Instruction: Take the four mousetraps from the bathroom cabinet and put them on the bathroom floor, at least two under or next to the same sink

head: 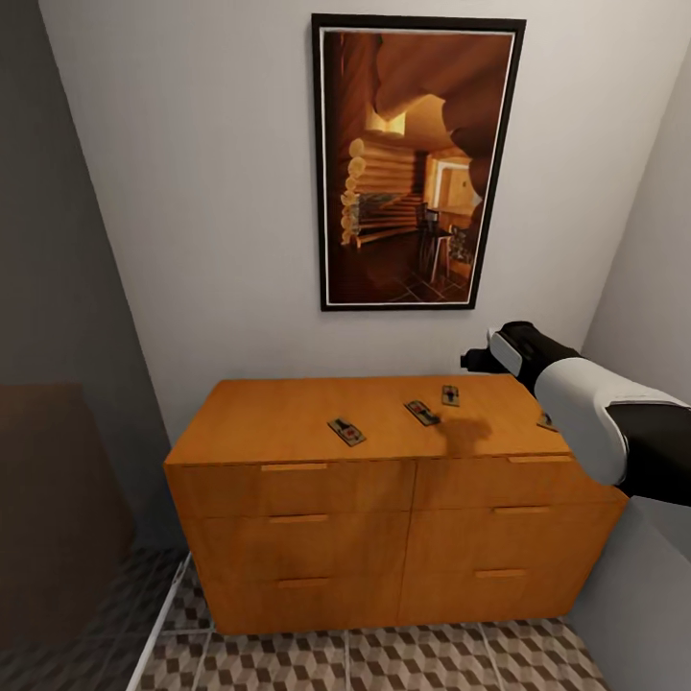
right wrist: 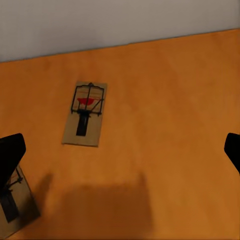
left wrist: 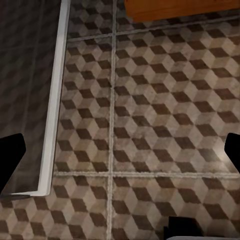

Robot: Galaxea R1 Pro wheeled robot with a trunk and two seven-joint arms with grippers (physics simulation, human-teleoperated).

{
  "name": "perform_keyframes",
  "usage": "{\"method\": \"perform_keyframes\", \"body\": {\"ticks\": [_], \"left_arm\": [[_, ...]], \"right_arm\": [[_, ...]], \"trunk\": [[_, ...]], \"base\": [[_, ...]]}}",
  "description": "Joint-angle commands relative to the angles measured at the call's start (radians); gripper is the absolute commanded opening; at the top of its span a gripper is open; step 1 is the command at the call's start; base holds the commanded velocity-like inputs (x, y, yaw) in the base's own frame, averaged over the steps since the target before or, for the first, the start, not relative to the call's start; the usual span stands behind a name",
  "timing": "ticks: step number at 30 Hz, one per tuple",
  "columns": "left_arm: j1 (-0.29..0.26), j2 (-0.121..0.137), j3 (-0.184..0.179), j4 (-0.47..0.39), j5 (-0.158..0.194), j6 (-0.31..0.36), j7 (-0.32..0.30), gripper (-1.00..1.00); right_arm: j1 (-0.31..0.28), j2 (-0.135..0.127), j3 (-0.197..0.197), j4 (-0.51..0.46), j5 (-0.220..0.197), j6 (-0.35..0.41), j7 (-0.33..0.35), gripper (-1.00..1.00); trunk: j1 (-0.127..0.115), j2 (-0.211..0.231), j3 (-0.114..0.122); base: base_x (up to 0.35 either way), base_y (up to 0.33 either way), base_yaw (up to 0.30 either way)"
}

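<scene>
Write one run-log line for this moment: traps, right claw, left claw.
mousetraps: lying on cabinet top | right claw: open above top, empty | left claw: open over bathroom floor

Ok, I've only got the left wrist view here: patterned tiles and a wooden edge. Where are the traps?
Observer: On the cabinet top, in the head view: left trap, middle trap, back trap. A fourth trap peeks out by the right arm.
Operator: Is the right tool holding one?
Observer: No. The right wrist view shows the right tool open above the top, with nothing between its fingers.
Operator: Anything above the cabinet?
Observer: A framed picture on the wall.
</scene>
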Motion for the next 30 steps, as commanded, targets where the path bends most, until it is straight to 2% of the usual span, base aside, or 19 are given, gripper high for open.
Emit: {"method": "perform_keyframes", "body": {"ticks": [1,23,30], "left_arm": [[-0.002,0.000,-0.009,0.004,0.005,-0.005,0.003,1.00],[-0.002,-0.001,-0.009,0.005,0.005,-0.005,0.003,1.00],[-0.002,-0.003,-0.009,0.004,0.005,-0.005,0.002,1.00]], "right_arm": [[0.000,0.000,0.006,-0.002,-0.011,0.008,-0.005,1.00],[0.000,0.002,0.006,-0.003,-0.010,0.039,-0.006,1.00],[0.000,-0.003,0.008,-0.002,-0.009,0.045,-0.006,1.00]], "trunk": [[0.000,-0.001,-0.001],[0.000,-0.001,-0.001],[0.000,-0.001,-0.001]], "base": [[0.111,0.000,0.000],[0.057,0.001,0.000],[0.113,0.111,0.000]]}}
